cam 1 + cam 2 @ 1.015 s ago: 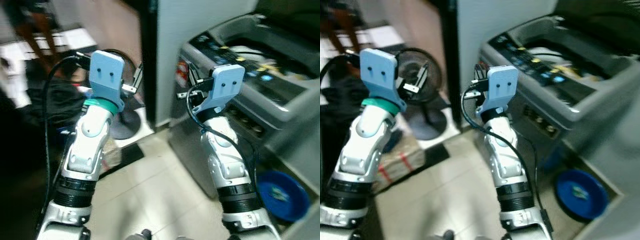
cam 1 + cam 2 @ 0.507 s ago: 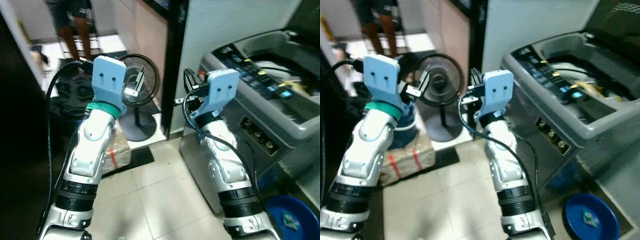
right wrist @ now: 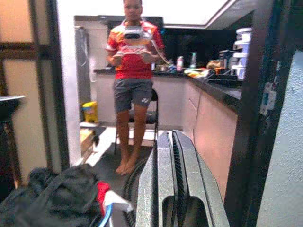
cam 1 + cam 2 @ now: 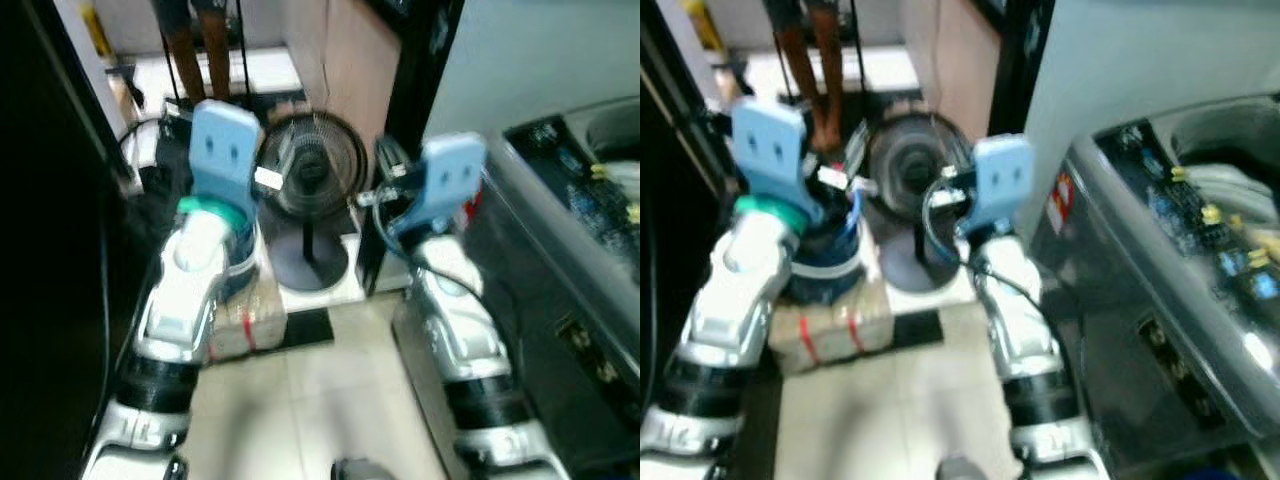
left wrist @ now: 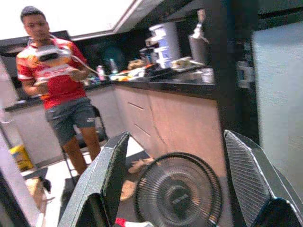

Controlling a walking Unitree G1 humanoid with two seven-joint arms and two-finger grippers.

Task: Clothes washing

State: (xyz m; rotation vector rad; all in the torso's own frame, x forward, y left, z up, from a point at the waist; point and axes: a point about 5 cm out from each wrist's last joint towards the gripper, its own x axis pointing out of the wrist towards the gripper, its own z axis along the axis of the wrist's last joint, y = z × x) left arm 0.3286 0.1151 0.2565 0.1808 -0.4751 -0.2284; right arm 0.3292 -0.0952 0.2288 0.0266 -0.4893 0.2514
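Left pincer (image 5: 175, 189) raised, splayed; right pincer (image 3: 173, 184) raised, closed

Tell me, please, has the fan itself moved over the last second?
No. The fan stands beside the same dark door frame as before; the whole picture has swung, so the camera turned, not the fan.

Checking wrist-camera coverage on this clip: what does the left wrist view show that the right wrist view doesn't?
Left wrist view: the left gripper with fingers spread open, framing the full face of a floor fan.
Right wrist view: the right gripper with fingers pressed shut, a heap of dark clothes, a yellow container, and a folding chair behind the person.
Both: that person in a red shirt and grey shorts holding a controller, the kitchen counter with stacked containers, and the black door frame.
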